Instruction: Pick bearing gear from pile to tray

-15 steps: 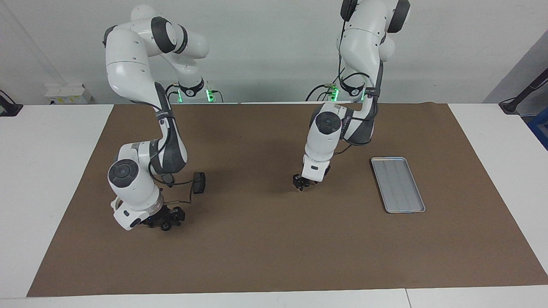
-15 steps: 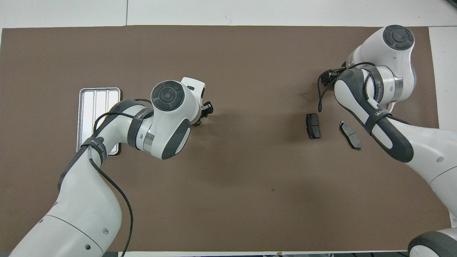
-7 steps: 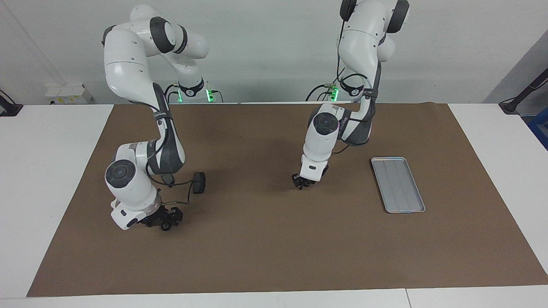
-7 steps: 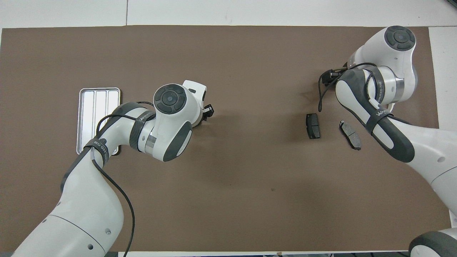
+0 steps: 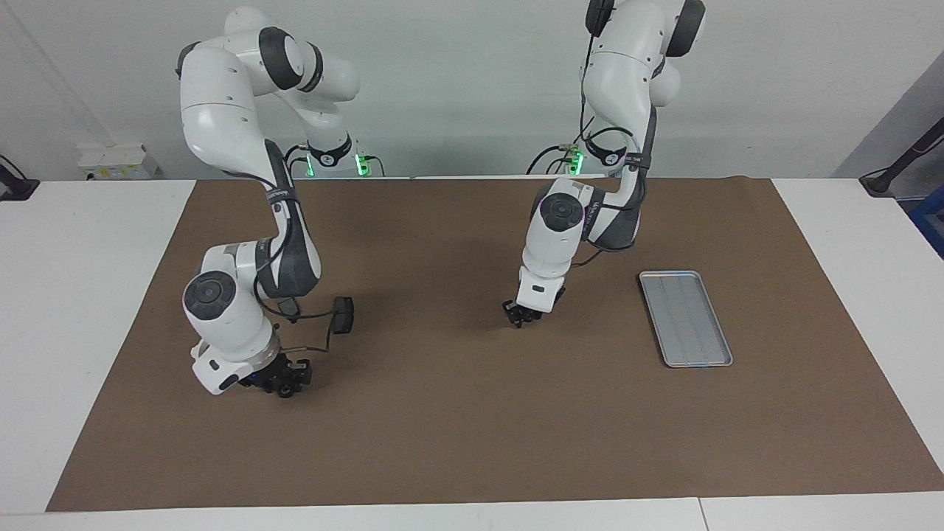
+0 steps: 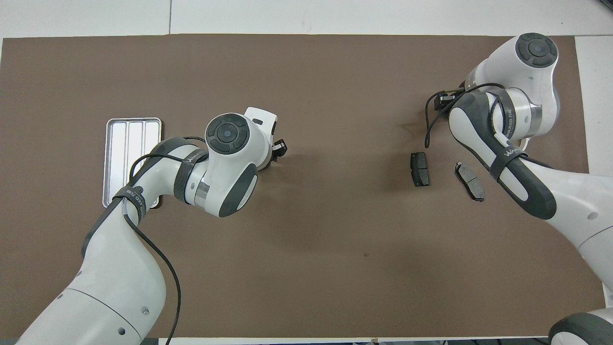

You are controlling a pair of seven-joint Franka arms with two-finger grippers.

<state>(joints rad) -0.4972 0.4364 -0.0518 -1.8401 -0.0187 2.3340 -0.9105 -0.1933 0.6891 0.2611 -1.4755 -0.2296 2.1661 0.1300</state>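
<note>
Tray (image 5: 686, 318) lies empty toward the left arm's end; left gripper (image 5: 522, 316) points down at mid-mat, right gripper (image 5: 286, 380) low beside the brake pads (image 6: 420, 168); neither grip can be told.

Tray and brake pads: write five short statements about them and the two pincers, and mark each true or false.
1. The tray holds no parts. True.
2. Two brake pads lie on the brown mat. True.
3. The brake pads lie at the left arm's end. False: at the right arm's end.
4. The left pincer hangs over the tray. False: over bare mat beside it.
5. The right pincer is low over the mat. True.
</note>
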